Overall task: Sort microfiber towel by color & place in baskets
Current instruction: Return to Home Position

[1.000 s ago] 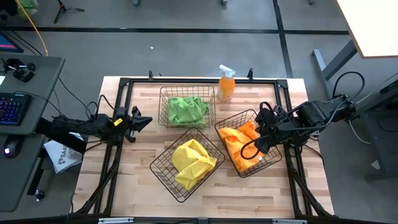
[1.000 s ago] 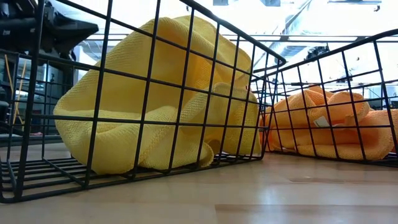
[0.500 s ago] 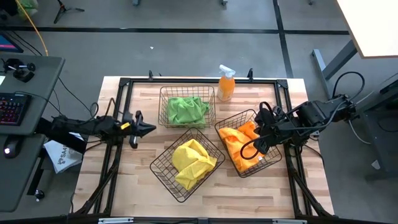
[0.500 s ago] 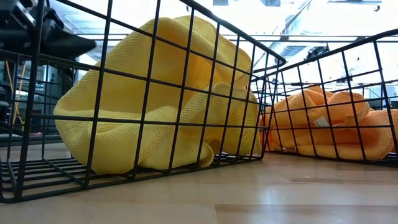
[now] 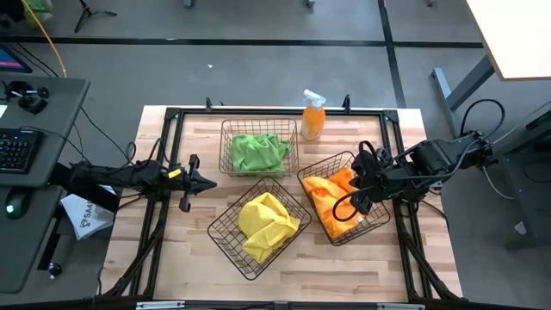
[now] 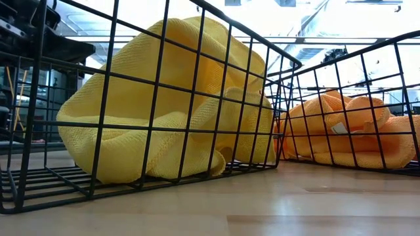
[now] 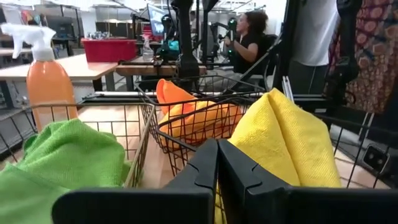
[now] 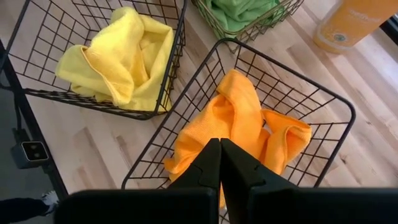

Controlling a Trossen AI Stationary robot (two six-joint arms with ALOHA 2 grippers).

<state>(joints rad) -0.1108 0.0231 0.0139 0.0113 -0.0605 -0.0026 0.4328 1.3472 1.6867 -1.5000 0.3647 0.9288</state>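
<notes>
Probably a robotics lab: a desk (image 5: 62, 102) with keyboard (image 5: 17, 151), taped grey floor (image 5: 258, 77), workbenches (image 7: 93, 66) and a person (image 7: 249, 37) behind.

Bare wood lay open along the left side and near edge of the table (image 5: 172, 250). The yellow-filled basket (image 5: 215, 231), green-filled basket (image 5: 223, 146) and orange-filled basket (image 5: 303, 183) crowded the middle and right, perhaps touching at their corners. The spray bottle (image 5: 312, 116) blocked the far edge, and the right gripper (image 5: 355, 203) hung over the orange-filled basket.

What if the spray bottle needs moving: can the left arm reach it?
Probably, though not straight: the green-towel basket stands between the left end effector and the spray bottle; going over looks free.
</notes>
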